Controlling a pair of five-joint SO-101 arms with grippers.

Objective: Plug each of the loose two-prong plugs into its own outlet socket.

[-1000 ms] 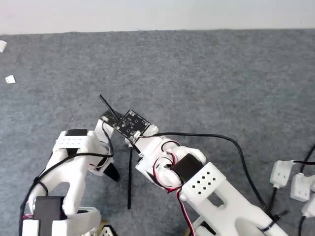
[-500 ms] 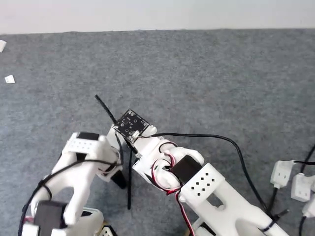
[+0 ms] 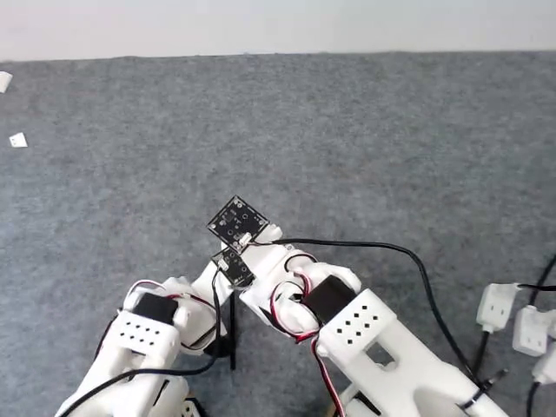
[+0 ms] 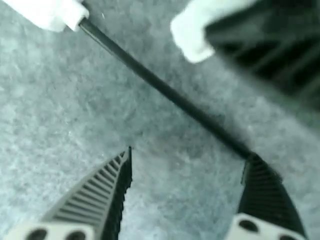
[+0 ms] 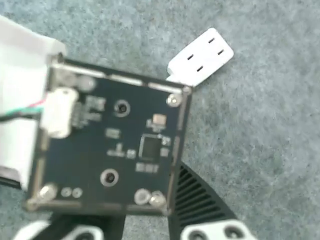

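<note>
A white socket block [image 5: 200,57] with slots in its face lies flat on the grey carpet, just past the left arm's camera board [image 5: 110,145], which hides most of my right gripper. My left gripper [image 4: 190,155] hangs open low over the carpet. A black cable [image 4: 165,92] runs from a white piece [image 4: 50,12] slantwise between its fingertips and touches one fingertip [image 4: 260,180]. In the high view both wrists crowd together at the near centre, left wrist board [image 3: 233,268] tucked under the right wrist board [image 3: 237,221], with the black cable [image 3: 233,334] below them.
More white socket blocks [image 3: 499,304] on black cords lie at the right edge of the carpet. The right arm's black lead [image 3: 408,261] loops over the mat. Two white scraps [image 3: 17,139] sit at the far left. The far half of the carpet is open.
The left arm swung right and pulled back, bringing its wrist under the right arm's wrist. The cable end that stuck up beside the boards has dropped out of sight. The right arm kept still.
</note>
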